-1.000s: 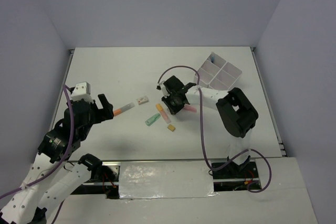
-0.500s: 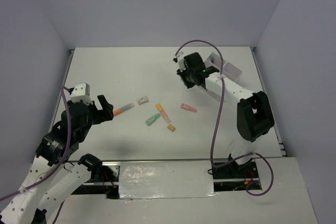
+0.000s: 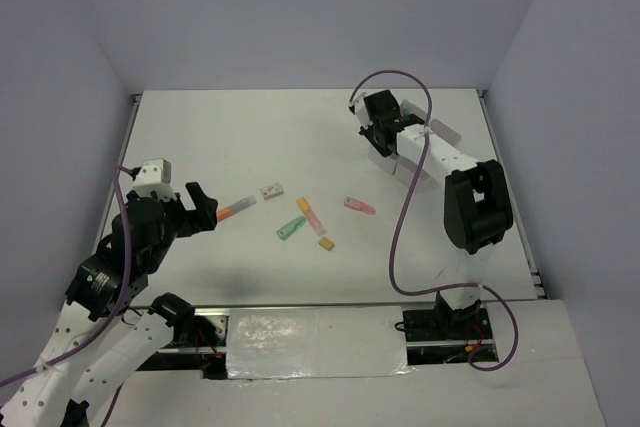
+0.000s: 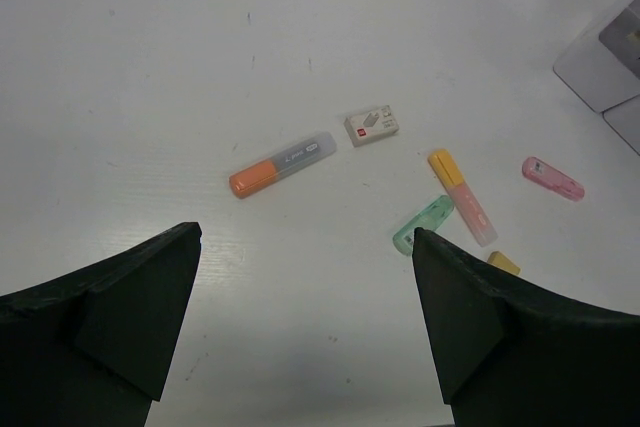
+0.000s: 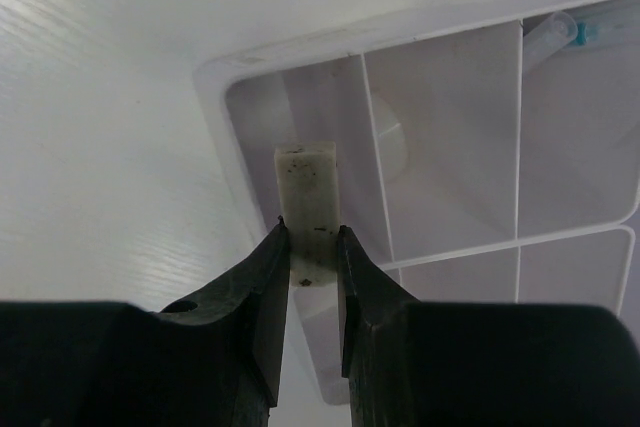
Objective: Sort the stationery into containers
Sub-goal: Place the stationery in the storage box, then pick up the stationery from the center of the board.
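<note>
White eraser pinched over the divided white box.
Nearest the bases, left gripper spread wide above the table, grasping nothing. Just beyond, loose on the table: orange marker, small labelled eraser, green marker just beside a yellow-and-pink marker, yellow eraser, pink marker. Farthest, at the far right, right gripper clamped on the white eraser, over a corner compartment of the box.

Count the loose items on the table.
6, left to right mid-table: orange marker, white eraser, green marker, yellow-pink marker, yellow eraser, pink marker. Some may be hidden.
</note>
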Available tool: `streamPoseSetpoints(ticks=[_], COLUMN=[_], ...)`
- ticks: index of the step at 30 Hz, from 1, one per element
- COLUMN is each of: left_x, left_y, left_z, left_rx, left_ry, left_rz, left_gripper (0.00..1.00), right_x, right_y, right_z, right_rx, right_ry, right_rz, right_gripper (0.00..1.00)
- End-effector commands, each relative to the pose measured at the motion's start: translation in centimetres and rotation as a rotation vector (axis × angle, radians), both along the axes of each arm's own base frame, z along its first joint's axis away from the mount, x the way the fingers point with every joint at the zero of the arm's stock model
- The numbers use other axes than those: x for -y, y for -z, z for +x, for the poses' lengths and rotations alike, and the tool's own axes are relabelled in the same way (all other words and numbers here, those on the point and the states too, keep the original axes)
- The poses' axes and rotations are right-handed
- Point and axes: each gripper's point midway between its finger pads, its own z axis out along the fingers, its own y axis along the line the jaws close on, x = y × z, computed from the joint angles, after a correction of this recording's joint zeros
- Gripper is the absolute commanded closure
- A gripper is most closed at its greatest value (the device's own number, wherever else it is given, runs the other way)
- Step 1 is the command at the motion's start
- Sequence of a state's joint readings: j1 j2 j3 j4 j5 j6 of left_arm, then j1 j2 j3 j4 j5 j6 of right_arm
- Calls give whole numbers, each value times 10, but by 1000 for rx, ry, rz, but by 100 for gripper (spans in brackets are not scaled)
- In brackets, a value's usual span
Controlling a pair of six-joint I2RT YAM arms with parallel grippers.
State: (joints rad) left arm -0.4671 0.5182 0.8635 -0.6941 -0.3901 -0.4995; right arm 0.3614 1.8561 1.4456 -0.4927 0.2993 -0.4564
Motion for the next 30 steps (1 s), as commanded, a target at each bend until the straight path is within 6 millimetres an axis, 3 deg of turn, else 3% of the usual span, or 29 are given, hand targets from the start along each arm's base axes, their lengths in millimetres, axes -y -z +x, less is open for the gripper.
streamPoseSetpoints(ticks=[1,5,9,14,19,20,23,24,25,26,27,28,29,30], left_x=[3,4,5,6,6,6,4,1,-2,-4,-12,-16,-20,-28], left_y=[-12,-11,-11,-12,-12,-13,-13,-13,-11,-11,-10,-8,-4,-3], left_z=[3,3,3,3,2,2,2,3,2,3,3,4,3,4], left_rx=[53,50,51,53,53,57,58,56,48,39,35,26,2,-4], left_ry=[19,21,28,35,37,36,26,6,-10,-36,-84,-111,-142,-186], left_rz=[-14,-13,-12,-15,-15,-15,-20,-17,-10,-18,-6,0,3,19], left_gripper=[1,1,1,1,1,1,1,1,1,1,1,1,1,1], right_x=[13,12,9,7,-3,-9,-62,-73,-103,-125,-133,-153,-163,-164], right_y=[-18,-11,-6,-8,-29,-39,-51,-52,-51,-63,-46,-44,-50,-34], right_z=[17,18,18,16,14,7,-23,-44,-66,-83,-103,-123,-133,-149], right_rx=[59,47,26,28,53,58,20,-19,-50,-41,-81,-90,-72,-112], right_ry=[33,28,27,24,18,18,-72,-104,-178,-227,-251,-283,-312,-317], right_rz=[-41,-46,-31,-9,43,74,192,223,259,339,342,370,407,402], right_gripper=[90,82,61,55,54,54,49,43,42,41,34,27,25,20])
